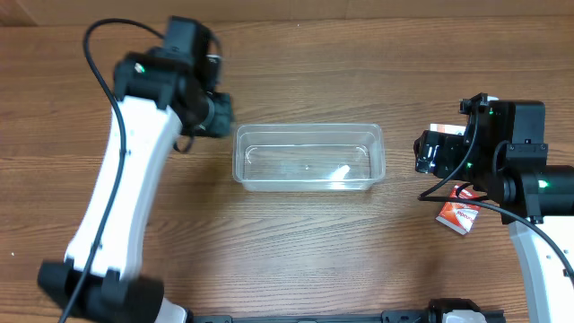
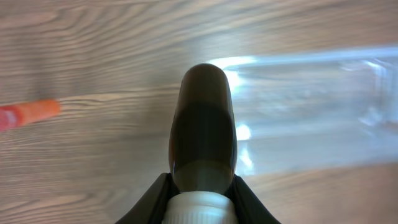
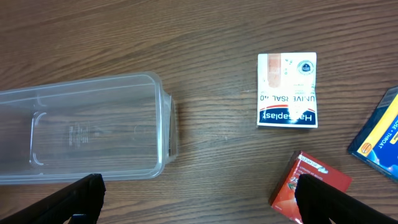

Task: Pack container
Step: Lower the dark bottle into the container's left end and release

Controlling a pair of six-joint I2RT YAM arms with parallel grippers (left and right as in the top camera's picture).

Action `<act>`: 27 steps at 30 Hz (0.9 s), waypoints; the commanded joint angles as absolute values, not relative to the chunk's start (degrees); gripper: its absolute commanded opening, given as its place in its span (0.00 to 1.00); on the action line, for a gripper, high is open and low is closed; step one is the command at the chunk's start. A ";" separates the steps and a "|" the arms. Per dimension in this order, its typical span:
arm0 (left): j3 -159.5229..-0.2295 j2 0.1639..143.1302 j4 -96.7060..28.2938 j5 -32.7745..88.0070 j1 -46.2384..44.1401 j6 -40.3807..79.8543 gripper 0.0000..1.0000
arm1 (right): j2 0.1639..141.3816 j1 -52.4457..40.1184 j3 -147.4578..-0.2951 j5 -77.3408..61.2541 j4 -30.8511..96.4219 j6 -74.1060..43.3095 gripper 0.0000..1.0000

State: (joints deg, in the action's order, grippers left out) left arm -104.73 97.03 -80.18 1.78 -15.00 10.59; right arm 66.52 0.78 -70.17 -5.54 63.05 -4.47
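Between both jaws, container (image 1: 305,157), left jaws gripping dark bottle (image 2: 204,124), right jaws spread wide, empty

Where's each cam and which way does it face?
Overhead: fixed above the table, looking down on the container; left arm and right arm show.
Left wrist: on the left arm, looks along the left end effector, shut on a dark bottle, toward the container.
Right wrist: on the right arm, looks down past the open right end effector at the container's end, a plaster box, a red box.
Shared: all three show the container; overhead and right wrist share the red box.
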 commanded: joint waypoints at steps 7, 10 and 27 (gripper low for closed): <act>-105.69 99.83 -82.24 -3.57 -26.76 22.50 0.04 | 66.65 1.04 -72.07 -6.20 63.51 -4.75 1.00; -105.47 104.29 -81.54 -3.55 -25.85 24.29 0.04 | 67.00 1.04 -72.07 -6.17 63.61 -4.75 1.00; -105.49 121.78 -77.25 -3.40 -22.79 22.09 0.09 | 67.05 1.04 -72.07 -6.13 63.61 -4.75 1.00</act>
